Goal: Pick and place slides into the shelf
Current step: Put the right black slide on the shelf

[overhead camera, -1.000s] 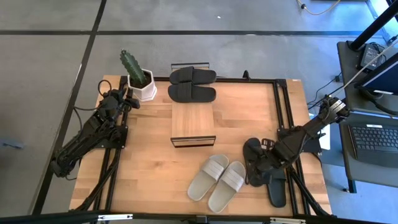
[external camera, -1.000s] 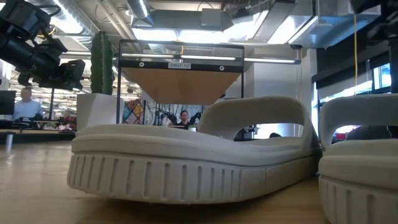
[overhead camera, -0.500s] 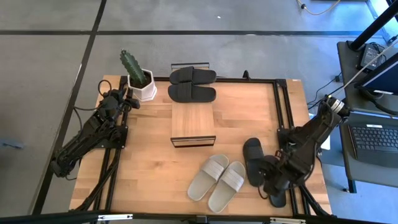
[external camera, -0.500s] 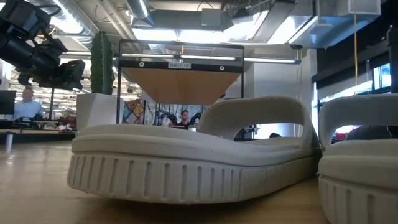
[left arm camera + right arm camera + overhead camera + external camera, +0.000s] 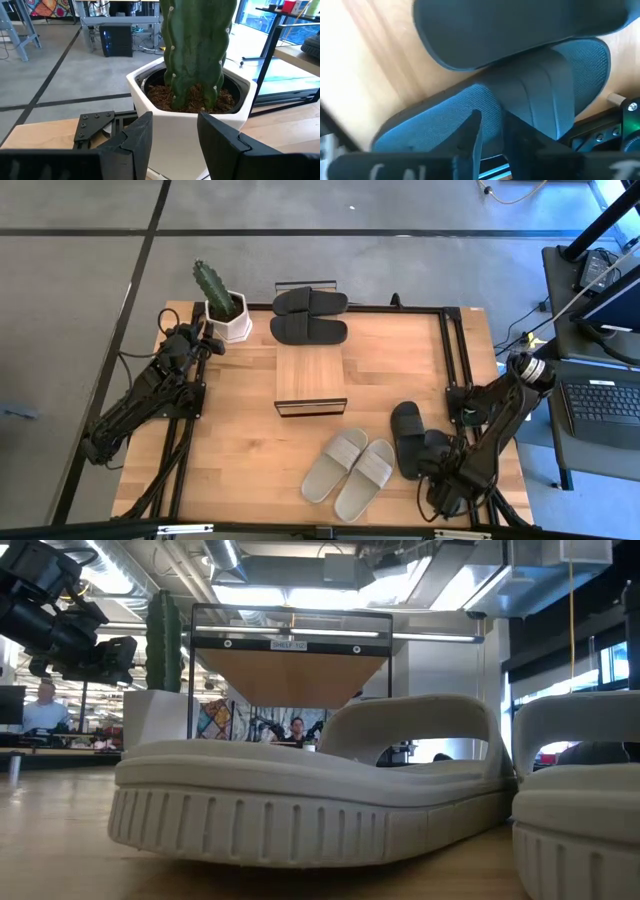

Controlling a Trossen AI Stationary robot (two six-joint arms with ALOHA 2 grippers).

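Wood table (image 5: 240, 450): shelf (image 5: 310, 378), cactus pot (image 5: 230, 318), apparently six slides (image 5: 350, 470).

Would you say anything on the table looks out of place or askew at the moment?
Yes: the near black slides lie askew, one overlapping the other by the right gripper. The grey pair and the far black pair lie neatly side by side.

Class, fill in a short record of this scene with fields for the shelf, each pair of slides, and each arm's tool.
Shelf: mid-table, black pair on wood top
Black pair: on the shelf, at its far end
Grey pair: near edge, on the table
Second black pair: right of grey pair, one slide partly under right arm
Right tool: low at that slide
Left tool: by cactus pot, open
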